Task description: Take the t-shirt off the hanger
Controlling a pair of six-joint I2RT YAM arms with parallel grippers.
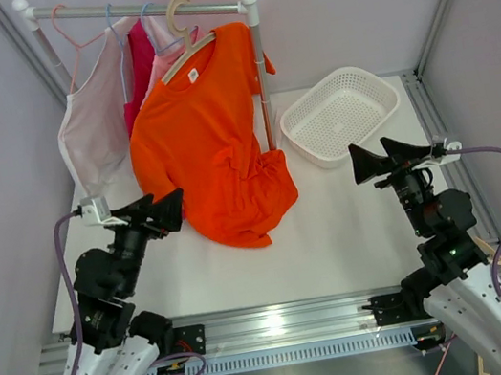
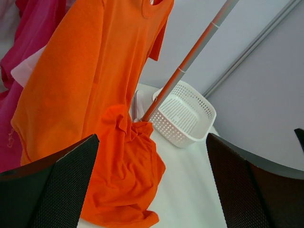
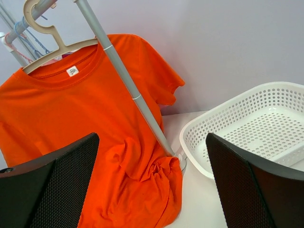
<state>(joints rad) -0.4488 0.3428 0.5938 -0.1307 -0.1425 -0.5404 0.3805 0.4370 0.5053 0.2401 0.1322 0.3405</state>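
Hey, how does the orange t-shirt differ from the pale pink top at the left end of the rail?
The orange t-shirt is vivid and short-sleeved; the pale pink top is faint and sleeveless, with thin straps. The orange t-shirt hangs on a cream hanger, the pale pink top on a pink hanger. The orange t-shirt's hem bunches on the table. Both hang from the same rail.

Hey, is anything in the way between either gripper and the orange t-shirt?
For the left gripper, nothing visible: the t-shirt hangs right ahead of it. For the right gripper, the rack's upright pole crosses in front of the shirt, from the top rail down to the base.
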